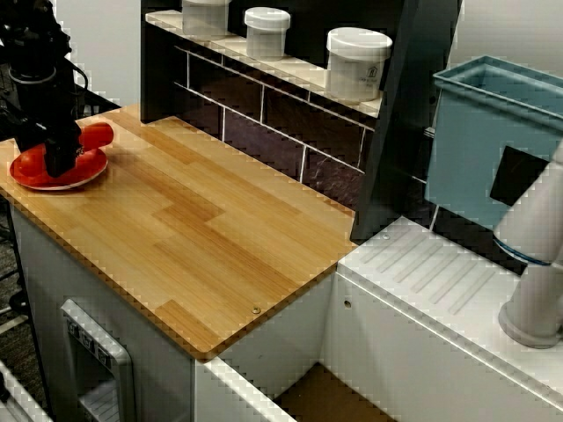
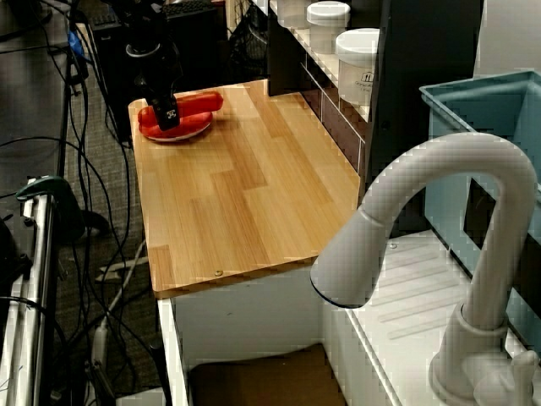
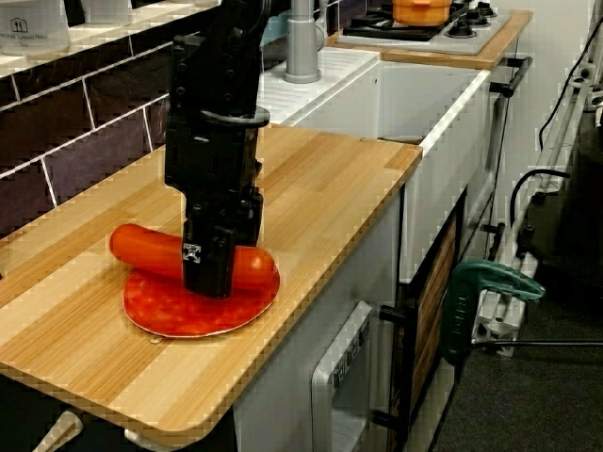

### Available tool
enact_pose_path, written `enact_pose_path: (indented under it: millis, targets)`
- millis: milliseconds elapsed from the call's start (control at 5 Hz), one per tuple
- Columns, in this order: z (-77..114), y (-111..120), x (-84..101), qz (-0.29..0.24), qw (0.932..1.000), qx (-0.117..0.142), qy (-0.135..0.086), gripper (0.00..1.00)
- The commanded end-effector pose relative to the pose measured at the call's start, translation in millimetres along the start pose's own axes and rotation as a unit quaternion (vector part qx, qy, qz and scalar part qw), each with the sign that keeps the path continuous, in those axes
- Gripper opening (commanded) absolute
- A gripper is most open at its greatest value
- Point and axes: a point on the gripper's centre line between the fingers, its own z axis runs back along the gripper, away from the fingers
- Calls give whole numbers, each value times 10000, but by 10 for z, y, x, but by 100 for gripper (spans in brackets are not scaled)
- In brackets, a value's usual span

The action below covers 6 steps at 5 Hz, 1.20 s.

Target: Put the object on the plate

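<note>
1. The sausage [image 3: 141, 247] lay across the red plate [image 3: 179, 309], its glossy red-orange body resting on the plate's surface, with one rounded end reaching past the rim on the side toward the tiled wall.
2. My pincer [image 3: 209, 282] stood upright over the middle of the sausage, its black fingers down on either side of it. In the low view from the counter's end the near finger [image 3: 209, 268] covered the sausage's middle and its tip reached down to the plate.
3. I judged my fingers closed on the sausage, since it ran between them with no gap that I could see, though the far finger was hidden behind the near one.
4. In the view from above, the sausage's free end [image 1: 97, 134] showed to one side of my pincer [image 1: 58, 163] and the plate's rim [image 1: 53, 185] showed below it.
5. The plate sat on the wooden countertop [image 1: 202, 237], near the corner farthest from the white sink.
6. Away from the plate, along the back, a shelf above the dark tiles carried white lidded jars [image 1: 357, 63].
7. Farther still from the plate, beyond the counter's other end, stood the white faucet [image 2: 439, 245] and a pale blue bin [image 1: 493, 141].
</note>
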Motion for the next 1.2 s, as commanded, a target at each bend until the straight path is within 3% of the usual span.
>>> enact_pose_path:
  millis: [0, 1000]
  targets:
    - [154, 55, 20, 42, 9998, 105, -163, 100]
    - [170, 48, 94, 44, 9999, 132, -90, 100]
